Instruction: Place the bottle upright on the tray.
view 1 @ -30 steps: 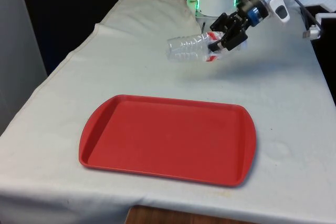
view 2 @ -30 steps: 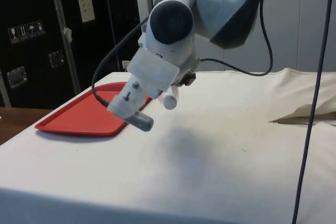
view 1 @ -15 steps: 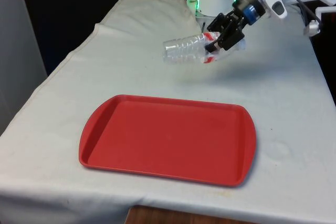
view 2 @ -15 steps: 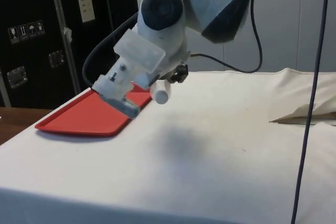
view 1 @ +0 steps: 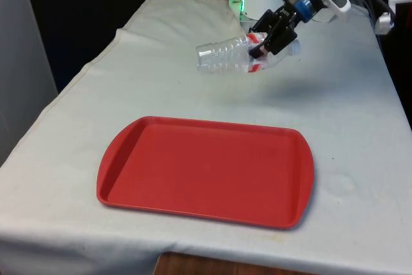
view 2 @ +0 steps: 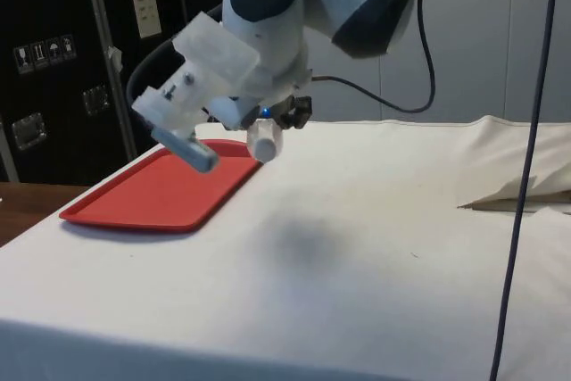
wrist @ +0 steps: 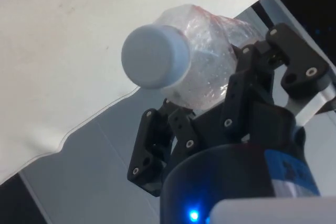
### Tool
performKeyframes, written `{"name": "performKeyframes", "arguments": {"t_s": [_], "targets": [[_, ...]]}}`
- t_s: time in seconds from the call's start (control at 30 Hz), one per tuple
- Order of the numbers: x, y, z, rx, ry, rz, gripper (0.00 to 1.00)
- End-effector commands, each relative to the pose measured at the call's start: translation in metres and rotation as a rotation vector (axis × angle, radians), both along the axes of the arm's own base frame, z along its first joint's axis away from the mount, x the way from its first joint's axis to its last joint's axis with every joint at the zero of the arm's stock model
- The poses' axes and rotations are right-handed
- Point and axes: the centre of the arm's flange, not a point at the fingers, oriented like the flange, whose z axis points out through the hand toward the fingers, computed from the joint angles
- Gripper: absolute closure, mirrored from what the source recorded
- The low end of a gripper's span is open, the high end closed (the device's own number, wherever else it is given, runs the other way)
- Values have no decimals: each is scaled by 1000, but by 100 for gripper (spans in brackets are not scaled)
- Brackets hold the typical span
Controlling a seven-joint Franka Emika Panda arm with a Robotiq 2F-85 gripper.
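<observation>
Item: clear plastic bottle, ribbed body, red label band, pale cap; condition: carried on its side, in the air above the bench. Holder: black pincer, clamped across the bottle near its middle, one finger on each side of the label band, the cap end pointing back past the pincer and the base pointing out beyond it. Destination: red tray, flat on the bench, well apart from the pincer and lower than it, on the side the bottle's base points toward; nothing rests in it. Risks, as judged from this state. First, though the grip sits close to the bottle's middle, the body may still pivot in the fingers during travel or rotation, leaving the base out of line with the tray floor. Second, the thin, seemingly empty shell may crush or slip under a hard squeeze, or slide out if the squeeze is light. Third, the bottle needs about a quarter turn to stand; an incomplete turn means release on a tilted base, and so light a bottle would topple and roll. Fourth, too low an approach could catch the base on the tray's raised rim and shove the tray.
</observation>
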Motion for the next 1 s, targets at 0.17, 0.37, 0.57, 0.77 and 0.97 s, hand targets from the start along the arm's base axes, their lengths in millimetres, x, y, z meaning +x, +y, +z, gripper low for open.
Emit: {"name": "performKeyframes", "arguments": {"t_s": [0.17, 0.37, 0.57, 0.77, 0.97], "targets": [[3, -1, 10, 10, -5, -7, 67], [10, -4, 19, 43, -9, -20, 67], [14, -10, 22, 71, -15, -30, 67], [16, -16, 22, 106, -22, -34, 67], [22, -23, 27, 143, -30, -43, 67]]}}
